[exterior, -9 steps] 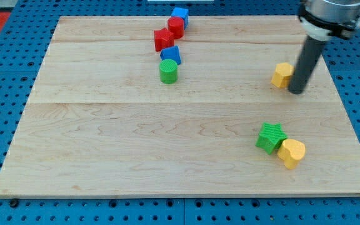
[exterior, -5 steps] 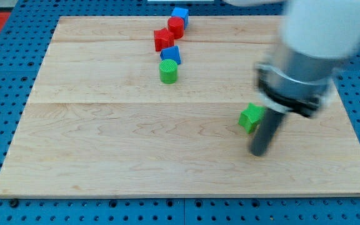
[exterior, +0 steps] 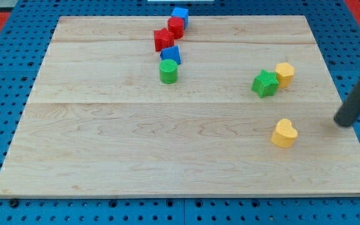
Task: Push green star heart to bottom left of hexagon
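The green star lies at the view's right, touching the lower left side of the yellow hexagon. The yellow heart lies apart, below them toward the view's bottom. My tip is on the board near its right edge, to the right of the heart and well below and right of the hexagon, touching no block.
A cluster stands at the view's top centre: a blue block, a red cylinder, a red star, a blue block and a green cylinder. The wooden board lies on a blue pegboard.
The green star has gone from beside the heart up to the hexagon's lower left. The heart now lies alone. My tip swept down through the middle and out to the right edge.
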Controlling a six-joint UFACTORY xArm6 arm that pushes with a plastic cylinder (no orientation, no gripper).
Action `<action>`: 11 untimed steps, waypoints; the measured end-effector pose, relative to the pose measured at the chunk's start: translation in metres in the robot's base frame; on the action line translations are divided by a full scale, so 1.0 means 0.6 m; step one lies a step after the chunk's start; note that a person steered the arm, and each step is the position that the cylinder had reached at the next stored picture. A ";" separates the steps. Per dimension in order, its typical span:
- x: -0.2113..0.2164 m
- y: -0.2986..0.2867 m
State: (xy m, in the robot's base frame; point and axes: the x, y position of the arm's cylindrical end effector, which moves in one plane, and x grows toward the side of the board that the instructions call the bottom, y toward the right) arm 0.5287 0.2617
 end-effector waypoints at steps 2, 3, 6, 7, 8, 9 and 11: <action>-0.025 -0.163; -0.004 -0.181; -0.031 -0.302; -0.114 -0.300; -0.153 -0.242; -0.128 -0.225; -0.186 -0.628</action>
State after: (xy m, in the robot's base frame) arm 0.4170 -0.1152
